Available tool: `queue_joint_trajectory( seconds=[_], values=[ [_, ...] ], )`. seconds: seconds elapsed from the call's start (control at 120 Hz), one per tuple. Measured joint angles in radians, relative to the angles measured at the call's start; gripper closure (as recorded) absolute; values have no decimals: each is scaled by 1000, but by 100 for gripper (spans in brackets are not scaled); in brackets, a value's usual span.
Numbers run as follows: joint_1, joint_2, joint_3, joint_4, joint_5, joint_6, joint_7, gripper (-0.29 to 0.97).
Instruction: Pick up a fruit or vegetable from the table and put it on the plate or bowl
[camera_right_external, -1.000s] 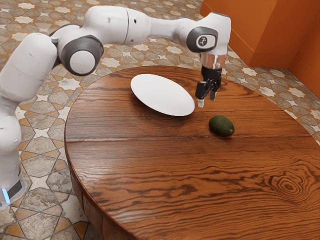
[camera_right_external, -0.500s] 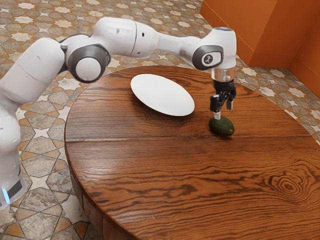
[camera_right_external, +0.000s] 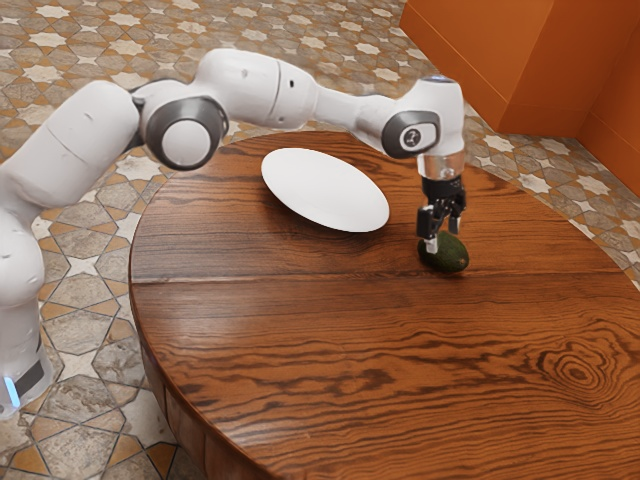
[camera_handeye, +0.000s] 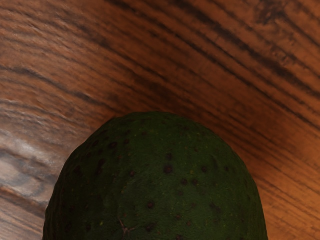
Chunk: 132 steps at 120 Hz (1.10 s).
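A dark green avocado (camera_right_external: 451, 258) lies on the round wooden table (camera_right_external: 350, 340), toward the exterior view's right. My gripper (camera_right_external: 439, 240) points straight down and stands open right over the avocado's top, one fingertip (camera_right_external: 430, 246) low against its near-left side. The far finger is partly hidden behind the hand. In the wrist view the avocado (camera_handeye: 155, 185) sits close under my hand, its speckled skin rising from the lower edge. A white plate (camera_right_external: 325, 188) lies at the table's back, to the left of the gripper.
Orange cabinets (camera_right_external: 540, 60) stand behind the table at the exterior view's upper right. A patterned tile floor (camera_right_external: 90, 300) surrounds the table. The arm's links (camera_right_external: 240, 90) stretch over the plate from the upper left.
My gripper travelled from beside the plate's right edge to above the avocado, then dropped until its fingers reached the fruit's top. The avocado and plate stayed put.
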Motion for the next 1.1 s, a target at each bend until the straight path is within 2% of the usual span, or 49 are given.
queue_joint_trajectory(
  seconds=[0.383, 0.592, 0.717, 0.783, 0.833, 0.925, 1.008, 1.1],
  values=[
    [2, 97, 7, 91, 0, 63, 33, 0],
    [0, 106, 11, 102, -3, 76, 49, 28],
    [-11, 84, 32, 102, -6, 78, 58, 38],
    [-28, 30, 73, 79, -10, 78, 63, 40],
    [-53, -66, 130, -10, -16, 77, 66, 40],
    [-125, -281, 271, -228, -66, 77, 71, 39],
    [-136, -473, 375, -451, -113, 75, 77, 39],
    [-130, -544, 469, -535, -151, 67, 86, 39]
  ],
)
